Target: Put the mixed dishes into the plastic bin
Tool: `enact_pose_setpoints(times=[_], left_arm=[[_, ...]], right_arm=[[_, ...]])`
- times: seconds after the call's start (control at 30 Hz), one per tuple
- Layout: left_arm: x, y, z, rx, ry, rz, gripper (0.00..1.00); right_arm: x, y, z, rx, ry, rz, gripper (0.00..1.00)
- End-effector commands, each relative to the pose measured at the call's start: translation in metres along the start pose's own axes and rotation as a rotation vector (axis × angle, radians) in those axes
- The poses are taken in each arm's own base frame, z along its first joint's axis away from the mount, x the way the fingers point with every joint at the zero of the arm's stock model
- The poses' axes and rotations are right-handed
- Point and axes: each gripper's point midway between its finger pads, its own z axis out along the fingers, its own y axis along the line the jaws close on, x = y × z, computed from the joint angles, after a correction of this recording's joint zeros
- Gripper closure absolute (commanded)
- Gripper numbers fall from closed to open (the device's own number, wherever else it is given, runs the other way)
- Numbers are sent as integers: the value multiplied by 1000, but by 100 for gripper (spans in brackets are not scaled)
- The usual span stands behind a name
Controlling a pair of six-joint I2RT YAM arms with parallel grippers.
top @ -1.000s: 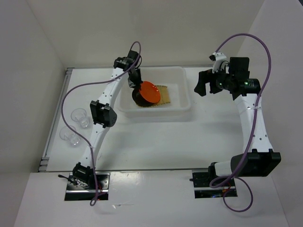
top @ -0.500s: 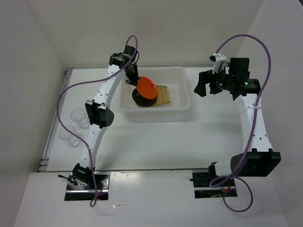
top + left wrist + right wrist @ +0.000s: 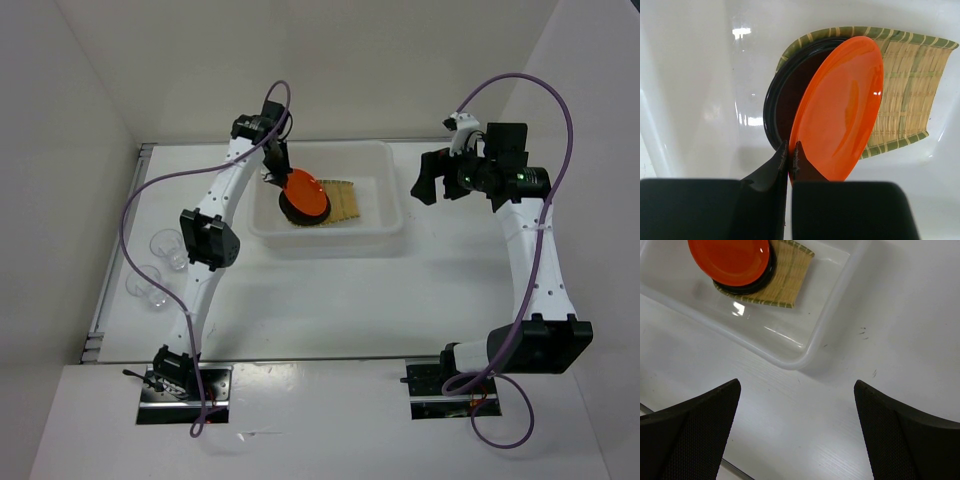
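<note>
My left gripper [image 3: 790, 150] is shut on the rim of the small orange plate [image 3: 840, 110], holding it tilted on edge inside the plastic bin [image 3: 330, 241]. Right under it the black plate [image 3: 782, 105] lies on the rounded end of the tan woven tray [image 3: 905, 85] on the bin's floor. From above, the left gripper [image 3: 277, 174] sits over the bin's back left part. Two clear cups [image 3: 170, 248] [image 3: 146, 285] stand on the table at the far left. The right gripper [image 3: 428, 178] [image 3: 796, 385] hangs open and empty over the table to the right of the bin.
In the right wrist view the bin's rounded near corner [image 3: 790, 363] lies just beyond my open fingers, with bare white table around it. White walls close in the table at the back and both sides.
The left wrist has drawn back and to the left, and the orange plate has tipped steeper over the black plate. The right arm has not moved.
</note>
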Motion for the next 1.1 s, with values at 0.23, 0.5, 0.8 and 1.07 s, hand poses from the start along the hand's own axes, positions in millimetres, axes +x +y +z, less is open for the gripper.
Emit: enact_pose_setpoints(times=[0.23, 0.5, 0.8, 1.07], left_arm=[[-9, 1, -11, 13, -33, 14, 88], [4, -3, 5, 16, 17, 23, 78], [-1, -1, -5, -18, -22, 31, 67], [-55, 19, -138, -6, -317, 16, 49]], right_arm=[[-10, -1, -9, 11, -55, -19, 1], [-8, 0, -8, 1, -49, -15, 1], [-8, 0, -8, 1, -49, -15, 1], [-2, 3, -5, -19, -45, -11, 1]])
